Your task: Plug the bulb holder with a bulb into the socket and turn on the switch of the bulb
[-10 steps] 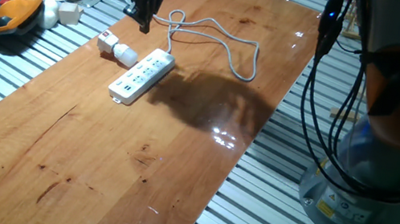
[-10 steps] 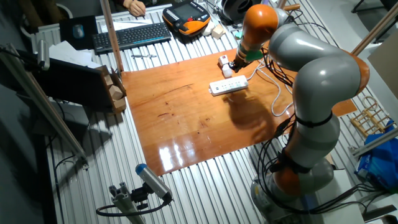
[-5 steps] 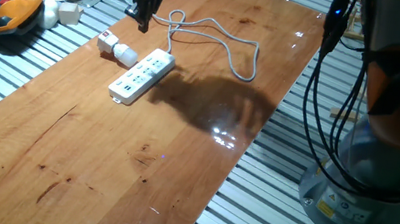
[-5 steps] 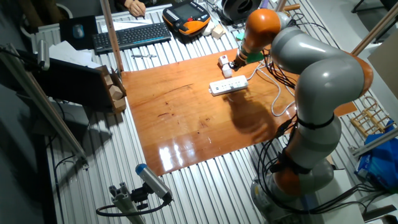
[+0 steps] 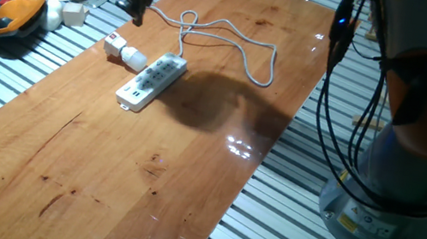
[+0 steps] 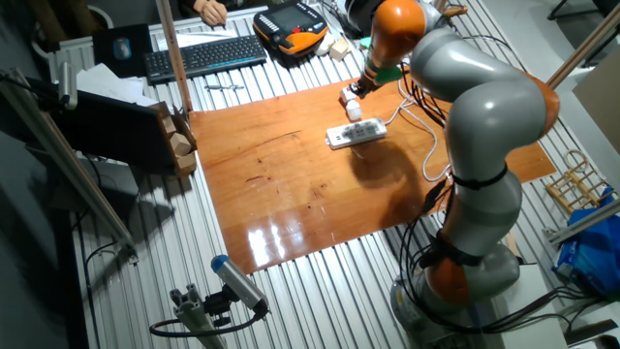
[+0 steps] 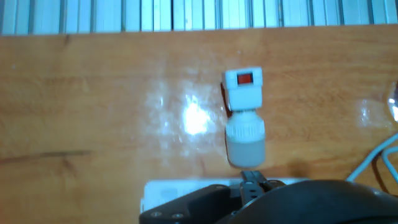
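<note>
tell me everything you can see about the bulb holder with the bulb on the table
The bulb holder is a small white blocky plug adapter, plastic-looking, with a red switch on its upper face. A short rounded white bulb is joined to one end. The pair lies on its side on the wooden table, unplugged, just beside the socket with the bulb end toward it. The gripper hangs above without touching.

above bulb holder (image 7: 244, 86) — shut | socket (image 5: 151, 80) crowds bulb (image 7: 245, 138) end

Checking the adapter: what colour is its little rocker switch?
Red; the switch shows best in the hand view.
</note>
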{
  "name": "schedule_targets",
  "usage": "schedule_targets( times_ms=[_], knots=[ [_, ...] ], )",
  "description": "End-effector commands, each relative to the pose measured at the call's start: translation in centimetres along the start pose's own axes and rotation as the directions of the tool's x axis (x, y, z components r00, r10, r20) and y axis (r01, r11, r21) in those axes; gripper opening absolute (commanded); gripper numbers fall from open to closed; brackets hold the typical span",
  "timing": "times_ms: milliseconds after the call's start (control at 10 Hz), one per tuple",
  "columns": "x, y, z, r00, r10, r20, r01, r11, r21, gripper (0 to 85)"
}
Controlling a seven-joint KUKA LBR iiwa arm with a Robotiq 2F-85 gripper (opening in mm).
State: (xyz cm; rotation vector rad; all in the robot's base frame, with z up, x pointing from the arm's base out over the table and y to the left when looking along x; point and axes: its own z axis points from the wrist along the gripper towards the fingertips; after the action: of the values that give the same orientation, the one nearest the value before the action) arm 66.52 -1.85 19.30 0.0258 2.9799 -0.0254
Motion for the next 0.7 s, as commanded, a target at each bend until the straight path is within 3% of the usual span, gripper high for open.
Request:
schedule_targets(
  times_ms=[0, 200, 300, 600],
  knots=[
    [-0.71, 0.18, 0.21, 1.0, 0.003, -0.001, -0.003, 1.0, 0.001, 0.0],
    [-1.25, 0.27, 0.37, 1.0, -0.002, 0.003, 0.002, 1.0, 0.004, 0.0],
    [-1.4, 0.28, 0.53, 1.0, -0.013, -0.003, 0.013, 1.0, -0.01, 0.0],
    [-1.71, 0.15, 0.93, 0.999, -0.042, 0.013, 0.042, 0.999, -0.018, 0.0]
  ],
)
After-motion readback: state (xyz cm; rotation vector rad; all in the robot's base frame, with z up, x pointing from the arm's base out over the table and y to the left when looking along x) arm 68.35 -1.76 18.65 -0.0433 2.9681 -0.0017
